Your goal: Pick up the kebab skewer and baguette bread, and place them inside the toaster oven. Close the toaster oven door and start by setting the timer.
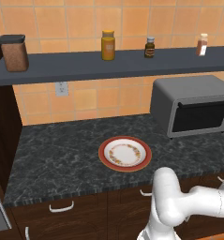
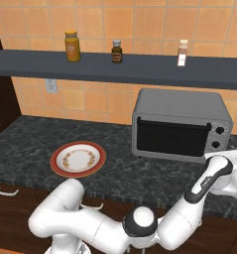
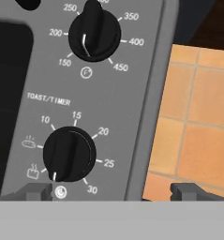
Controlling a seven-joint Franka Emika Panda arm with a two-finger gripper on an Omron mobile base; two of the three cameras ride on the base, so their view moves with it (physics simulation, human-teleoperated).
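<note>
Your base views show the toaster oven point(image 2: 182, 124) on the dark counter point(image 1: 62, 154), door point(image 2: 172, 137) shut, right of a bare red-rimmed plate point(image 2: 78, 159), while your hand view alone reads its timer knob point(image 3: 69, 153) close ahead of the gripper point(image 3: 111, 190), jaws wide apart, holding nothing.

Grey toaster oven point(image 2: 179, 111) with a dark glass toaster oven door point(image 2: 171, 138) at right of frame; black knobs point(image 3: 69, 153) with white numerals on its grey panel. Black, white-veined marble worktop point(image 1: 62, 154). White plate point(image 1: 125, 153), red rim, floral band, at centre. Orange wall tiles point(image 1: 85, 14). Dark grey shelf point(image 1: 85, 65) with an amber jar point(image 1: 108, 45).
</note>
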